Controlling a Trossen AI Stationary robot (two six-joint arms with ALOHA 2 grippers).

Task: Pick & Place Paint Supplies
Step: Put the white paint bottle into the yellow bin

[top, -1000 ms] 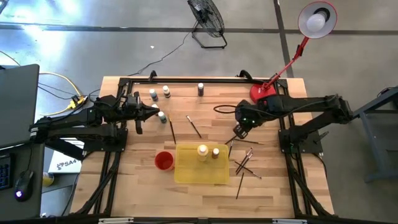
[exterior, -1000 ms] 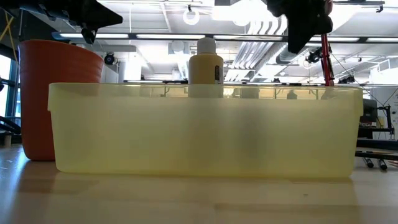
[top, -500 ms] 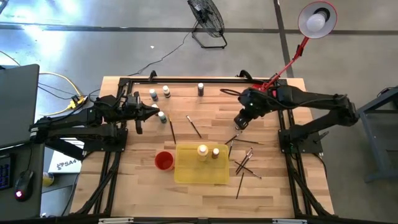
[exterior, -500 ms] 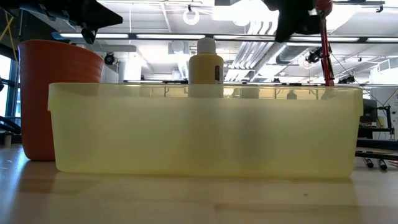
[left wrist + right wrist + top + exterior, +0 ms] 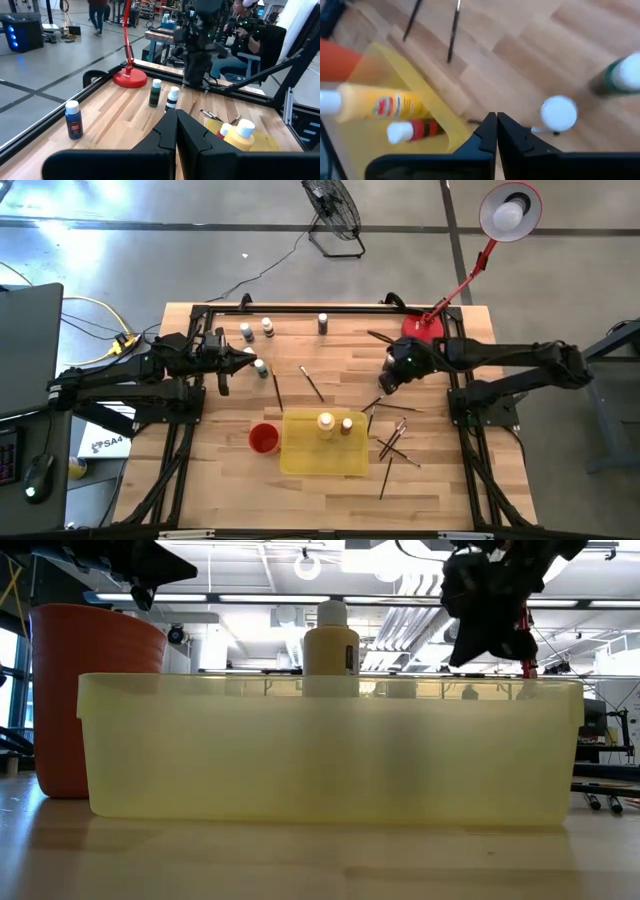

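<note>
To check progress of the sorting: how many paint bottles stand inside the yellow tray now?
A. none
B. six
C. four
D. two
D: the high view shows just two bottles in the yellow tray, a larger yellowish bottle and a smaller brown bottle beside it.

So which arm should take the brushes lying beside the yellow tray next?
Right. The right gripper hangs shut well above the loose brushes on the tray's right side. The left gripper sits shut by the bottles, across the table.
</note>
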